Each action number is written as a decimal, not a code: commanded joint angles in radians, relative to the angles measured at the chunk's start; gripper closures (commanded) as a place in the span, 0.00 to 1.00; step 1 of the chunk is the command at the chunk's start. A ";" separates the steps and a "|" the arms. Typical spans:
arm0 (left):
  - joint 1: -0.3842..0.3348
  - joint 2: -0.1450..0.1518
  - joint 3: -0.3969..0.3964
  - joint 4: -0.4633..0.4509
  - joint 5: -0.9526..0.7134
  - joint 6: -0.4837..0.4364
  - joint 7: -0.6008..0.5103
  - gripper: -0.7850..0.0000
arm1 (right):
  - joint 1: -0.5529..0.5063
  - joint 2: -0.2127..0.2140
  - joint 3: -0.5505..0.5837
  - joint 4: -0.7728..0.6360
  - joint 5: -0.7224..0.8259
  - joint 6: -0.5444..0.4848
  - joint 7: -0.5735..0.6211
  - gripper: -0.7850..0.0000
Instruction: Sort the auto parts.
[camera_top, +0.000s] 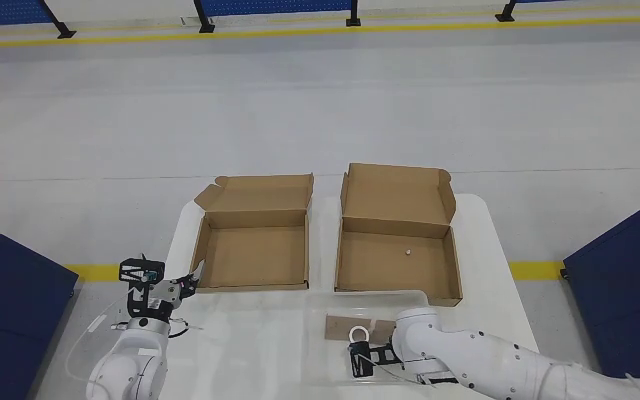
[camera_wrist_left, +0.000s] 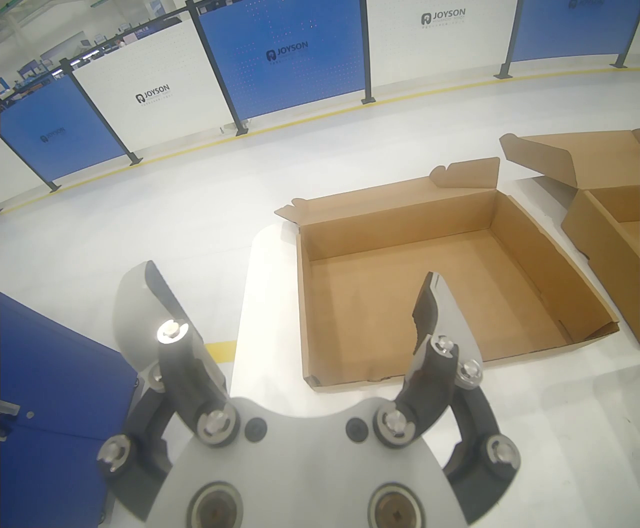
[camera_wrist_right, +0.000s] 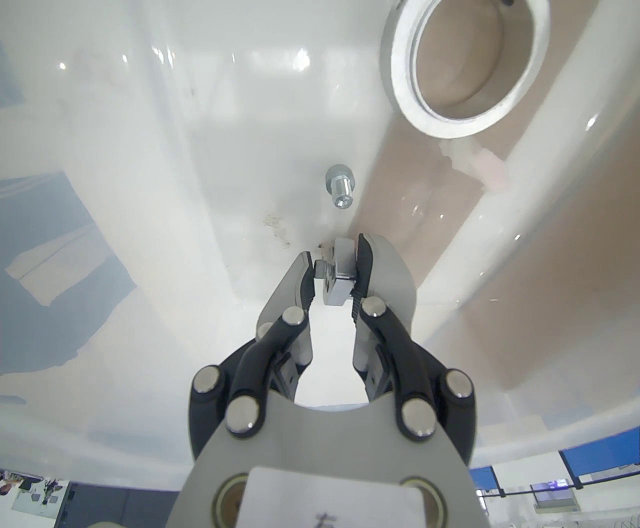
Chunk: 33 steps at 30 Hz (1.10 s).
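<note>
the right pincer (camera_wrist_right: 335, 270), at the bottom centre of the top view, is clamped on a small silver fastener with a blocky square head (camera_wrist_right: 337, 282), low inside the tray. whether the fastener has left the tray floor i cannot tell.

the rounded white worktop (camera_top: 250, 330) is smooth and glossy. on it, in the middle of the top view, sit two shallow brown cardboard boxes with raised lids and matte, creased walls. the left cardboard box (camera_top: 255, 255) looks bare. the right cardboard box (camera_top: 395, 262) holds one tiny pale part (camera_top: 407, 250). the clear shiny plastic tray (camera_wrist_right: 150, 200) carries a thick, bright silver metal ring (camera_wrist_right: 465, 65) and a short threaded silver bolt (camera_wrist_right: 340, 192), lying apart.

the left pincer (camera_wrist_left: 289, 280), lower left in the top view, is spread wide and holds nothing.

sorting looks barely begun: one part boxed, one gripped, and at least the ring and the bolt left.
</note>
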 joint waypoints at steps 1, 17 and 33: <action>0.000 0.000 0.000 0.000 0.000 0.000 0.000 0.00 | -0.005 0.006 0.014 -0.009 0.003 0.000 -0.008 1.00; 0.000 0.000 0.000 0.000 0.000 0.000 0.000 0.00 | -0.069 0.066 0.138 -0.056 0.044 -0.016 -0.058 1.00; 0.000 0.000 0.000 0.000 0.000 0.000 0.000 0.00 | -0.088 0.049 0.147 -0.047 0.013 -0.019 -0.035 1.00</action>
